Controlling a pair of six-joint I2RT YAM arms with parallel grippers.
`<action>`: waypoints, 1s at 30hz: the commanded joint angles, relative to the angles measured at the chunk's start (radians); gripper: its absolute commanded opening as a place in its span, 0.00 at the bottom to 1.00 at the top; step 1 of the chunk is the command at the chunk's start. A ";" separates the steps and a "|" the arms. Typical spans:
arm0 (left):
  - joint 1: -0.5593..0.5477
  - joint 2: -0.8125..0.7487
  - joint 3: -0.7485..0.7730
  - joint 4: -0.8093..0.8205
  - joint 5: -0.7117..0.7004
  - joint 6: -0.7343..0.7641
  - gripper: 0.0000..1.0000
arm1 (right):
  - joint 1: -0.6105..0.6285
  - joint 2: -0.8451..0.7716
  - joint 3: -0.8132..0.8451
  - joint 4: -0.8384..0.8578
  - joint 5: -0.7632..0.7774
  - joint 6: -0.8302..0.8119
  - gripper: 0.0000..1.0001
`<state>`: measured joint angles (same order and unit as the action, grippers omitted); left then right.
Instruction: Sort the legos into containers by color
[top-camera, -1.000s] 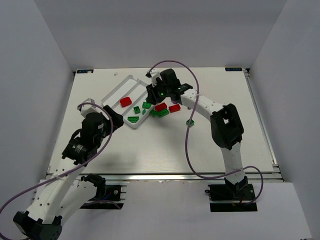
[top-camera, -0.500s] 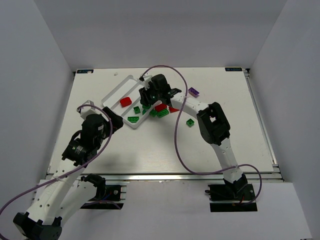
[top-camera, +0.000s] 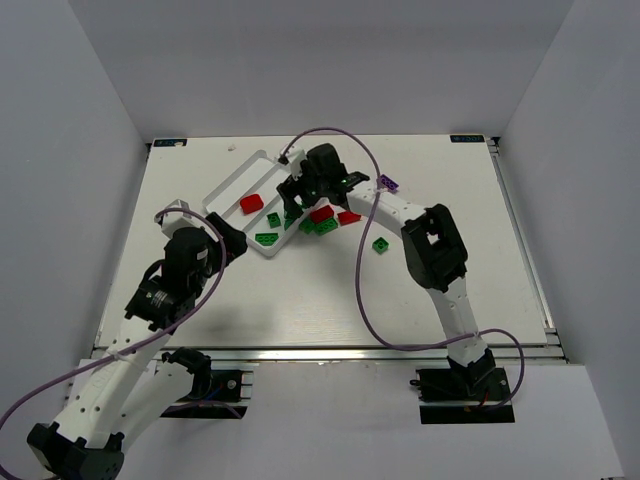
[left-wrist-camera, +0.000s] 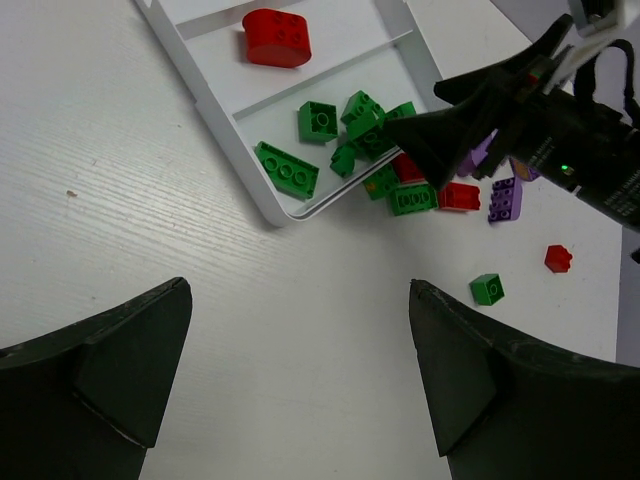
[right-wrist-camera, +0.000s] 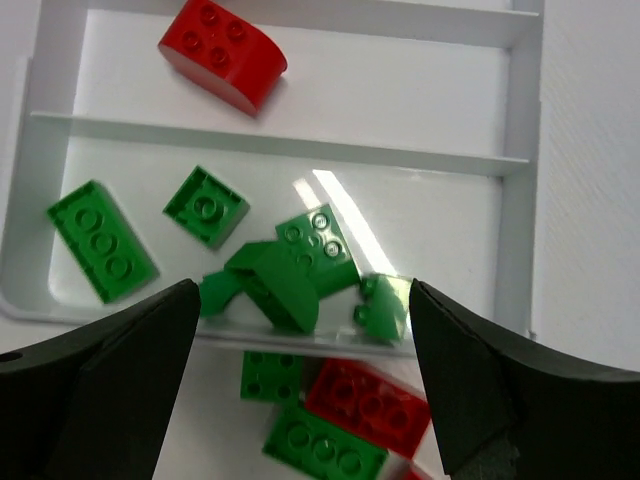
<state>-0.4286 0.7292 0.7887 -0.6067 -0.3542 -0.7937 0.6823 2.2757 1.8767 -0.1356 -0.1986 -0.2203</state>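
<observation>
The white tray (top-camera: 232, 178) lies at the back left, tilted. Its middle compartment holds one red rounded lego (right-wrist-camera: 222, 55). The end compartment holds several green legos (right-wrist-camera: 100, 240), some piled against the wall (right-wrist-camera: 270, 285). My right gripper (right-wrist-camera: 302, 290) hangs open over that green pile, holding nothing. Just outside the tray wall lie green (right-wrist-camera: 325, 450) and red legos (right-wrist-camera: 370, 405). Farther right sit a purple lego (top-camera: 388, 183) and a lone green one (top-camera: 380, 245). My left gripper (left-wrist-camera: 300, 285) is open over bare table in front of the tray's corner (left-wrist-camera: 285, 215).
The right arm's black fingers (left-wrist-camera: 470, 110) reach over the tray's green compartment; purple bricks (left-wrist-camera: 505, 200) and a small red one (left-wrist-camera: 558, 258) lie farther right. White walls enclose the table on three sides. A purple cable (top-camera: 365, 290) loops across the table's middle.
My right gripper has shifted left from the loose pile to the tray's green compartment and opened wide. The purple lego at the back has come into view. The left arm has stayed still.
</observation>
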 joint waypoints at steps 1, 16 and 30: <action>0.004 -0.010 -0.020 0.038 0.003 0.005 0.98 | -0.085 -0.148 -0.002 -0.092 -0.103 -0.093 0.89; 0.004 0.105 -0.014 0.117 0.058 0.017 0.98 | -0.319 -0.176 -0.110 -0.160 0.149 0.047 0.82; 0.004 0.121 -0.017 0.094 0.057 0.007 0.98 | -0.400 -0.030 -0.037 -0.122 0.194 0.018 0.82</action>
<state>-0.4282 0.8501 0.7654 -0.5152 -0.2989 -0.7864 0.3019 2.2303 1.7973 -0.2863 -0.0265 -0.1890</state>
